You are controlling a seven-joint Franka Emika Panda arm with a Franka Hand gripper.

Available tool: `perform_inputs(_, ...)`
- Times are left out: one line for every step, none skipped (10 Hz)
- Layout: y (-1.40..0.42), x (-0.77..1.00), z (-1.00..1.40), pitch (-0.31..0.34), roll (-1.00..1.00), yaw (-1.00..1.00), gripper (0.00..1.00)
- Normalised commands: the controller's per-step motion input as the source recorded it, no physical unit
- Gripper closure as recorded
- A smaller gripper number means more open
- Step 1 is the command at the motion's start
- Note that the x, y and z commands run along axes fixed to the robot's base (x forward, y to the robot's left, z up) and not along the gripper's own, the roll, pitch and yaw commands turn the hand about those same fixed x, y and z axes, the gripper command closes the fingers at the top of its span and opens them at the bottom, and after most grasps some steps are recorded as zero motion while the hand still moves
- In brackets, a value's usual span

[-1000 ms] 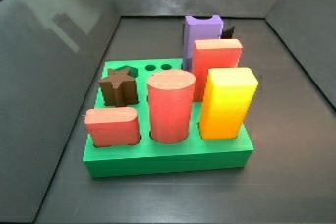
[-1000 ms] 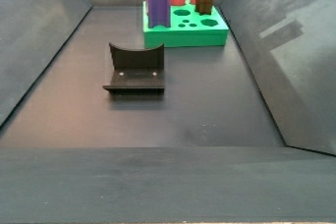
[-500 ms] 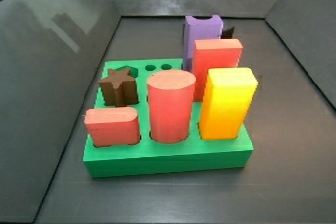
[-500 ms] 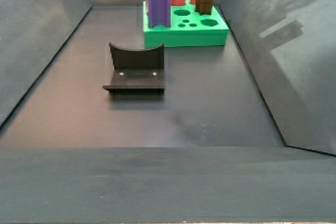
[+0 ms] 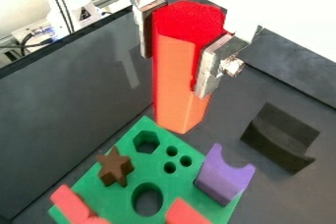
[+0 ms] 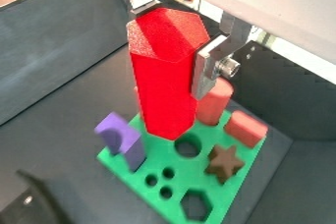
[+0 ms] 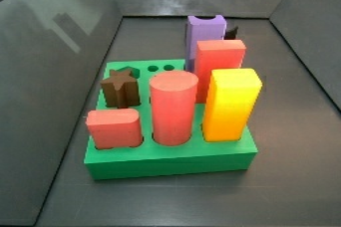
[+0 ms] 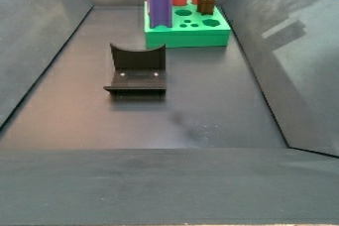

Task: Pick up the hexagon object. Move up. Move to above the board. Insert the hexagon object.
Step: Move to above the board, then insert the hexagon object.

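In both wrist views my gripper (image 5: 178, 46) (image 6: 171, 41) is shut on the hexagon object (image 5: 184, 71) (image 6: 168, 81), a bright red six-sided prism held upright between the silver fingers. It hangs above the board (image 5: 160, 130) (image 6: 160, 159), a green block with shaped holes, with its lower end over one edge of it. An open hexagon hole (image 5: 147, 141) (image 6: 197, 206) shows in the board. The board also shows in both side views (image 7: 167, 163) (image 8: 185, 40). Neither gripper nor hexagon object appears in the side views.
The board holds a brown star (image 7: 120, 87), a salmon cylinder (image 7: 173, 107), a yellow block (image 7: 230, 102), a purple peg (image 7: 204, 30) and salmon blocks (image 7: 213, 57). The fixture (image 8: 137, 68) stands on the dark floor between grey walls.
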Motion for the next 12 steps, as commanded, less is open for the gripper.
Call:
perform_inputs(-0.30,0.11,0.04,0.121,0.02,0.01,1.00)
perform_inputs(0.00,0.00,-0.05,0.000,0.00,0.00,1.00)
perform_inputs(0.00,-0.12,-0.11,-0.029,0.00,0.00,1.00)
perform_inputs(0.19,-0.10,-0.35,-0.103,-0.07,0.08,1.00)
perform_inputs(0.25,-0.06,-0.38,-0.124,-0.13,0.11,1.00)
perform_inputs(0.18,-0.19,-0.37,-0.146,-0.11,0.11,1.00)
perform_inputs(0.07,-0.25,-0.32,-0.179,-0.09,0.24,1.00)
perform_inputs(0.05,-0.31,-0.35,-0.189,-0.06,0.22,1.00)
perform_inputs(0.00,-0.43,-0.35,-0.186,0.00,0.20,1.00)
perform_inputs(0.00,-0.37,-0.34,-0.056,0.13,0.04,1.00)
perform_inputs(0.00,-0.25,-0.39,-0.053,0.10,0.00,1.00)
perform_inputs(0.00,-0.21,-0.45,-0.074,0.06,0.00,1.00)
